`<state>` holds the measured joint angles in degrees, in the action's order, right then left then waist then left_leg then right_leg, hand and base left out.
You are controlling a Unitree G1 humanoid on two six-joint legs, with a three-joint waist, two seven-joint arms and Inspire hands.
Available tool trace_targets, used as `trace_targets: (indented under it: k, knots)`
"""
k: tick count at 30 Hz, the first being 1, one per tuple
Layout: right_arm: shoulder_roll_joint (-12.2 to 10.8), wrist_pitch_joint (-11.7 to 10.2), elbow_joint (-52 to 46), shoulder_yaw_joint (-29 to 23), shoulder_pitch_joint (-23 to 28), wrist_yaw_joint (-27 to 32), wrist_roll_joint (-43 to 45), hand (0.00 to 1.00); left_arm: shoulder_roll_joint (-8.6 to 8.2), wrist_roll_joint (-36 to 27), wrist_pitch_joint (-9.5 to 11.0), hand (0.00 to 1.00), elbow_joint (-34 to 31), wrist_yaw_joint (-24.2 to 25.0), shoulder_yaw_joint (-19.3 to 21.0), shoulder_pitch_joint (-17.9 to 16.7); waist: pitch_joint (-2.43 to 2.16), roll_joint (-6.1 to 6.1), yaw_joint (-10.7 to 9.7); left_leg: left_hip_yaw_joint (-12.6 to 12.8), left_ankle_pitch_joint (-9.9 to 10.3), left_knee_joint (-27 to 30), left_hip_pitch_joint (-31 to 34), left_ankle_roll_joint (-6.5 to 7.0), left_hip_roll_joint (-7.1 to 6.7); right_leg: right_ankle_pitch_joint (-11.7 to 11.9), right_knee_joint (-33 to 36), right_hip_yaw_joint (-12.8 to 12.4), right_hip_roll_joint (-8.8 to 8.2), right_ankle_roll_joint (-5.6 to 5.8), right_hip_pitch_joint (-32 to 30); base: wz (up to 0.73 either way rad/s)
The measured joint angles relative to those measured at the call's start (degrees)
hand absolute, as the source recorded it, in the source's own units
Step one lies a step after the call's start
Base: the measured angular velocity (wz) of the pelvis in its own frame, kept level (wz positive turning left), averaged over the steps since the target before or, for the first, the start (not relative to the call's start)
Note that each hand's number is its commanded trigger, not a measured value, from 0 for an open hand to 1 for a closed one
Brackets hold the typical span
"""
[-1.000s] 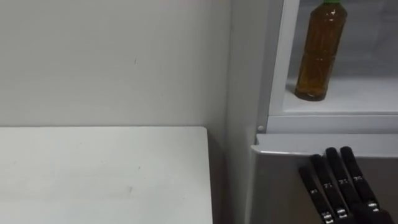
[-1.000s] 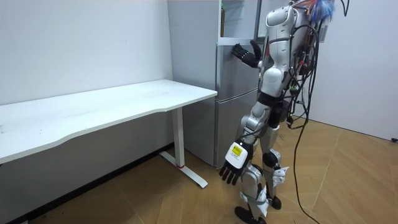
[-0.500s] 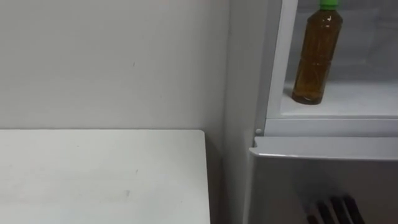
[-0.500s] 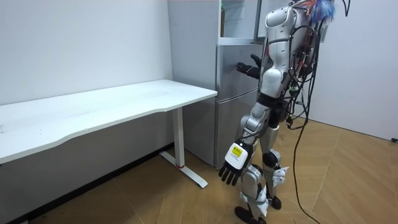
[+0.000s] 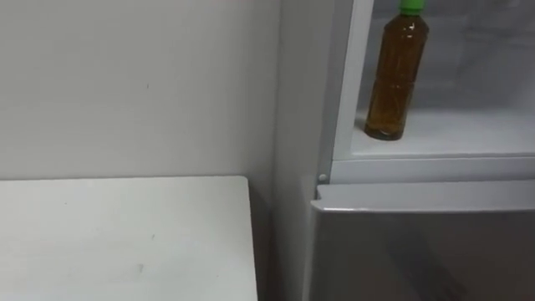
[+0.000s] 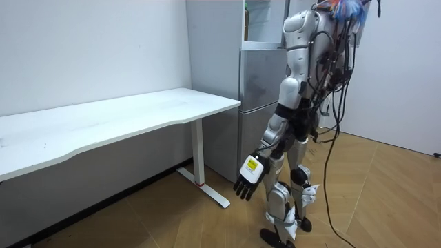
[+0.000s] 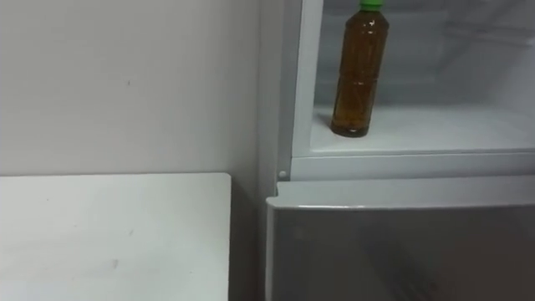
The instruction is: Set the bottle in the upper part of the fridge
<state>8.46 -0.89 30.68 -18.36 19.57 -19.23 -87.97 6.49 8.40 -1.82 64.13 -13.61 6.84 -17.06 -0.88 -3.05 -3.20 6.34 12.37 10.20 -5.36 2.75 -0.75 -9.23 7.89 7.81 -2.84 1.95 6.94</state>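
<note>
- The fingers point(image 6: 241, 194) of the left hand point(image 6: 249, 172) are seen loosely spread and pointing down, with nothing held, as the arm hangs at the robot's side in the room view.
- The robot is positioned facing the fridge point(image 6: 258, 89), just past the end of the white tabletop point(image 5: 125, 242).
- The lower fridge door point(image 5: 418, 251) is seen shut, nearest the head camera.
- Above and behind it, the bottle point(image 5: 394, 71), filled with amber liquid and topped by a green cap point(image 5: 410, 7), is set upright on the white shelf point(image 5: 468, 134) of the open upper compartment, near its left wall.
- The placing is judged done; at most, the upper door is left to be shut.
</note>
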Motion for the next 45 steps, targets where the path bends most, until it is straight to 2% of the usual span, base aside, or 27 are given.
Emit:
trace_targets:
  k: [4,8,13,18,20,22,27,29,32,37,45]
  knots:
    - [0.03,-0.52,5.32,-4.13,-3.02,8.04,-0.84,0.0,0.53,-0.25,-0.02,0.0,-0.12,-0.98,1.52,0.03,0.18,-0.62,-1.31,-0.07,0.03,-0.14,0.37,-0.06,0.01,0.0,0.02,0.12,0.07,-0.01,0.0,0.0]
    - [0.38,-0.89,10.1,-7.99,-5.01,15.53,-1.67,0.0,1.12,-0.69,-0.33,0.0,-0.13,-1.85,3.46,0.03,0.29,-0.76,-1.66,-0.33,0.11,-0.35,0.47,-0.12,0.04,0.01,0.04,0.1,0.1,-0.02,-0.11,0.0]
    - [0.43,-1.59,10.66,-11.75,-5.78,24.95,0.93,0.0,1.32,0.27,-0.75,0.0,-0.66,-1.84,6.24,0.05,0.49,-0.64,-1.96,-0.32,0.1,-0.54,0.69,-0.12,0.06,0.02,0.35,0.13,0.13,-0.02,-0.58,0.0]
    - [0.76,-1.57,10.64,-15.77,-8.05,34.91,5.48,0.0,1.3,0.26,-2.06,0.0,-3.84,-0.68,6.79,-0.37,0.67,-0.89,-3.51,-0.33,0.08,-0.54,0.82,-0.1,0.03,0.01,0.84,0.18,0.06,-0.02,-1.0,-0.01]
    - [1.6,-1.59,10.62,-17.23,-9.1,39.07,7.75,0.0,1.3,0.23,-2.14,0.0,-5.11,-0.45,6.97,-0.56,0.69,-0.97,-4.09,-0.34,0.08,-0.54,0.88,-0.09,0.01,0.01,0.91,0.2,0.04,-0.02,-1.04,0.0]
    - [3.47,-1.55,9.86,-18.51,-10.22,44.26,9.92,0.0,1.27,0.2,-2.89,0.0,-7.29,-0.4,7.68,-1.16,0.69,-1.09,-4.82,-0.29,0.08,-0.59,0.89,-0.09,0.01,0.01,0.99,0.16,0.05,-0.01,-1.12,0.0]
    - [7.11,-1.66,8.29,-21.78,-11.92,52.51,12.01,0.0,1.3,0.22,-3.41,0.0,-8.89,-0.39,7.8,-1.83,0.56,-1.45,-5.79,-0.18,0.09,-0.55,1.25,-0.1,-0.08,0.01,1.34,0.12,0.21,-0.01,-1.61,-0.01]
    - [8.69,-2.13,6.79,-22.66,-12.58,56.53,12.12,0.0,1.46,0.19,-3.54,0.0,-8.95,0.0,7.8,-1.74,0.84,-1.46,-5.97,-0.03,0.07,-0.56,1.37,-0.13,0.0,0.01,2.01,0.11,0.3,-0.01,-2.16,-0.03]
    - [9.14,-2.31,2.77,-25.9,-12.79,60.88,14.56,0.0,1.49,0.3,-3.59,0.0,-9.05,0.93,9.12,-1.65,0.84,-1.81,-5.94,-0.07,0.05,-0.56,1.4,-0.15,0.0,0.0,1.86,0.06,0.31,-0.01,-2.13,0.0]
    - [11.39,-4.21,-0.5,-28.34,-13.09,63.63,14.9,0.0,1.79,1.22,-3.5,0.0,-10.31,1.56,11.65,-1.71,0.89,-2.94,-5.78,-0.23,-0.01,-0.5,1.54,-0.23,0.02,0.0,1.77,0.25,0.31,-0.01,-2.15,0.0]
    - [14.19,-4.79,-3.39,-28.49,-14.34,65.01,23.61,0.0,1.89,1.42,-3.09,0.0,-9.97,1.9,12.2,-1.78,0.87,-2.87,-5.77,0.01,-0.04,-0.51,2.18,-0.26,0.02,0.01,1.86,0.13,0.36,-0.01,-2.98,0.0]
